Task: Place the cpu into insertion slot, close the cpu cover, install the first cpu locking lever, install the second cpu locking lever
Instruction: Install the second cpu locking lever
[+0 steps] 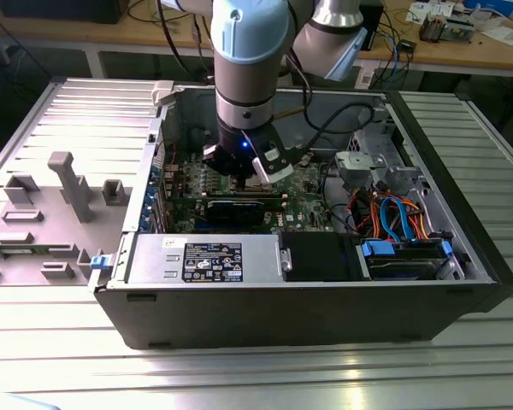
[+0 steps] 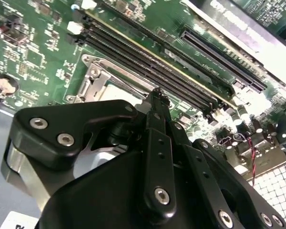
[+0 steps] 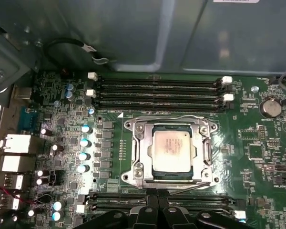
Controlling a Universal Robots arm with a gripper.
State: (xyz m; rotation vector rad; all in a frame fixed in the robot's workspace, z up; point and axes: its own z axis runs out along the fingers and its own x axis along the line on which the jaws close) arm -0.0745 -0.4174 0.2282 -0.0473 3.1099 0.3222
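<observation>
In the first wrist view the cpu (image 3: 173,148), a silvery square chip, lies flat in the insertion slot (image 3: 133,177) on the green board. The cpu cover (image 3: 142,151), a thin metal frame, lies down around it. A thin wire lever (image 3: 190,187) runs along the slot's edge nearest my gripper, and another lever (image 3: 208,151) lies along the opposite side. My gripper (image 3: 157,202) hovers at that near edge, its black fingers pressed together with nothing between them. In the second wrist view the gripper (image 2: 157,93) covers most of the slot (image 2: 96,81). In the exterior view the gripper (image 1: 250,178) reaches down into the open computer case.
Long memory slots (image 3: 155,90) run beside the socket on two sides. A long black card (image 1: 235,207), a power supply (image 1: 205,259) and coloured cables (image 1: 393,213) crowd the case. Case walls surround the board. A grey fixture tray (image 1: 68,184) sits at the exterior view's left.
</observation>
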